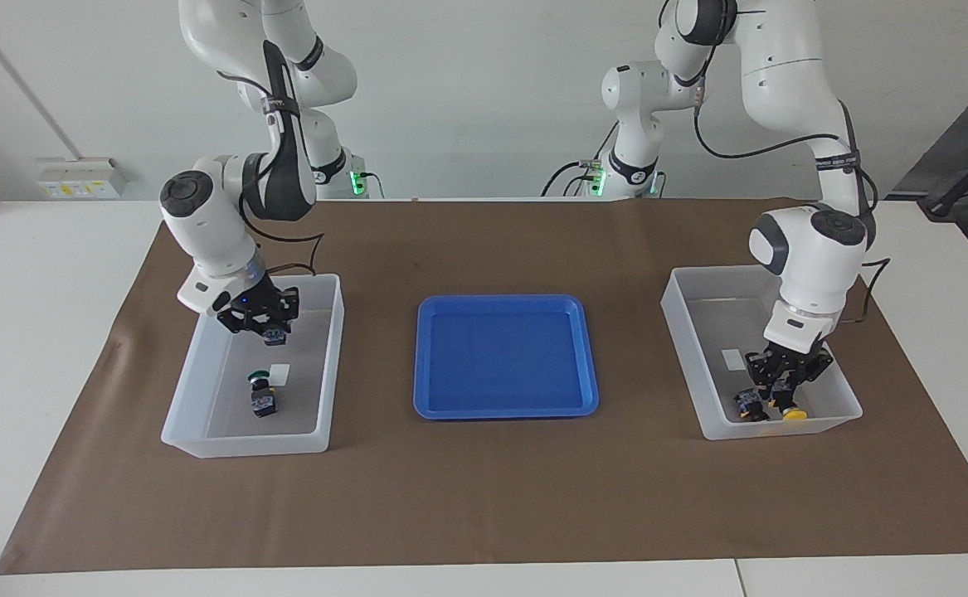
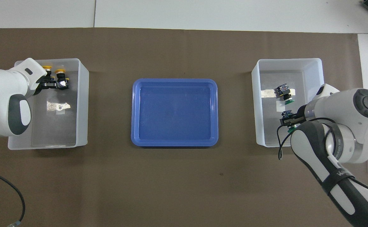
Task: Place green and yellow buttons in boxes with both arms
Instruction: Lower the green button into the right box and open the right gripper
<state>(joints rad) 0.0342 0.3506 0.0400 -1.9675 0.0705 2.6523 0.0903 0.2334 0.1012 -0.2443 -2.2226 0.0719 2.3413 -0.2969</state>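
Note:
My left gripper (image 1: 784, 396) is low inside the box (image 1: 683, 332) at the left arm's end, shut on a yellow button (image 1: 794, 411) whose cap points away from the robots. A second yellow button (image 1: 749, 405) lies right beside it. In the overhead view these are the gripper (image 2: 49, 82), the held button (image 2: 47, 67), the second one (image 2: 61, 78) and the box (image 2: 83, 104). My right gripper (image 1: 272, 332) holds a green button (image 1: 274, 337) over the other box (image 1: 330, 365). Another green button (image 1: 262, 398) lies on that box's floor by the label. The overhead view shows this gripper (image 2: 289, 120), both buttons (image 2: 292, 127) (image 2: 284, 92) and the box (image 2: 256, 104).
A shallow blue tray (image 1: 504, 410) sits between the two boxes, with nothing in it; it also shows in the overhead view (image 2: 174, 143). A brown mat (image 1: 484, 497) covers the table under everything.

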